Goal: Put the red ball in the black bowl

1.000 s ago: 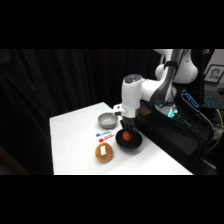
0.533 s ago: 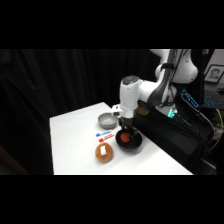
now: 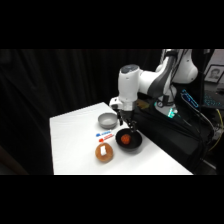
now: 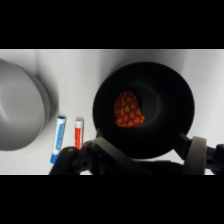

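Red-orange and patterned, the small red ball [image 4: 129, 110] sits inside the round matte black bowl [image 4: 170, 80], resting on its floor just off centre, and nothing is touching it. So the placing looks done; my read is that the release step is over and what remains is the retreat. The white arm's two-finger gripper [image 3: 125, 122] hangs just above the bowl's rim, and in the wrist view only its black linkage and two pale fingers [image 4: 196, 152] show at the bottom edge (whether the fingers stand wide or narrow, I cannot tell). One thing is clear: they hold nothing. The next move calls for a clean lift straight up, clear of the rim. Beside it, the smaller grey metallic bowl [image 4: 20, 112] appears empty. Between the bowls lie a blue-and-white tube [image 4: 58, 137] and a shorter red one [image 4: 78, 132]. An orange-brown round object with a white label [image 3: 104, 152] sits near the black bowl.
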